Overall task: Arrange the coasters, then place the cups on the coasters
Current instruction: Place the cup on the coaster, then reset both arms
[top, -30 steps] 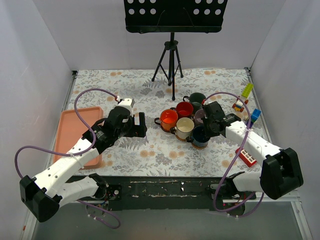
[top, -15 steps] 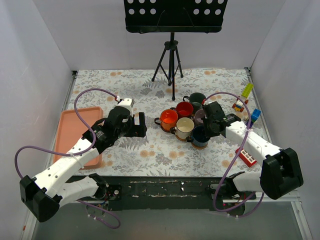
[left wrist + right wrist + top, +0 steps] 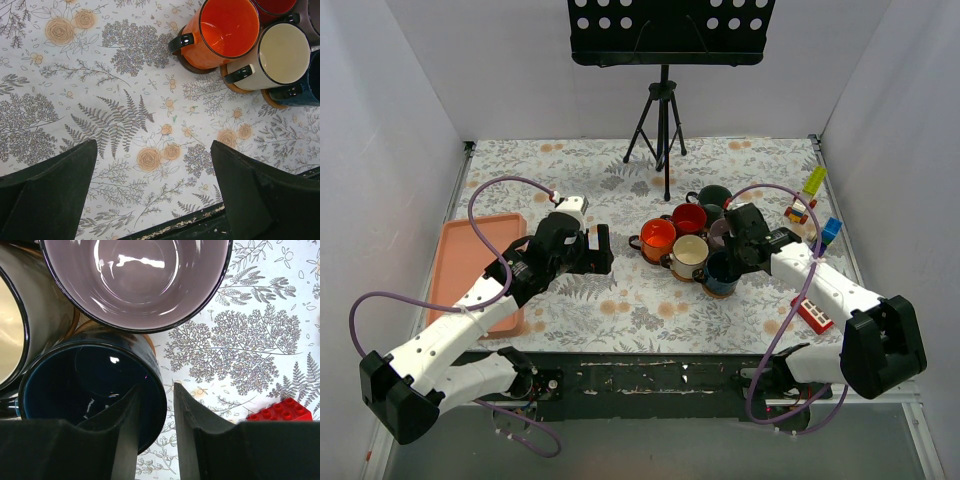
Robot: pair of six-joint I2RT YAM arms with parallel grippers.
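Observation:
Several cups stand clustered right of centre: orange [image 3: 658, 238], red [image 3: 689, 217], dark green [image 3: 714, 197], cream [image 3: 690, 252], purple-grey [image 3: 722, 232] and dark blue [image 3: 720, 272]. In the right wrist view the dark blue cup [image 3: 75, 385] rests on an orange-brown coaster [image 3: 150, 342]. My right gripper [image 3: 156, 430] straddles its rim, one finger inside, one outside, open with a gap at the wall. My left gripper [image 3: 152, 195] hangs wide open over bare cloth, left of the orange cup [image 3: 220, 30] on a dark coaster [image 3: 192, 67] and the cream cup [image 3: 280, 52] on a wood coaster [image 3: 232, 87].
A salmon-pink tray [image 3: 470, 260] lies at the left edge under my left arm. A black tripod stand [image 3: 662, 130] rises at the back. Toy blocks [image 3: 810, 195] sit at the right, with a blue block [image 3: 831, 230] and a red block [image 3: 812, 313] beside my right arm.
My right gripper's jaws have parted from the dark blue cup's rim, which they pinched before. Both arms and all cups stay where they were.

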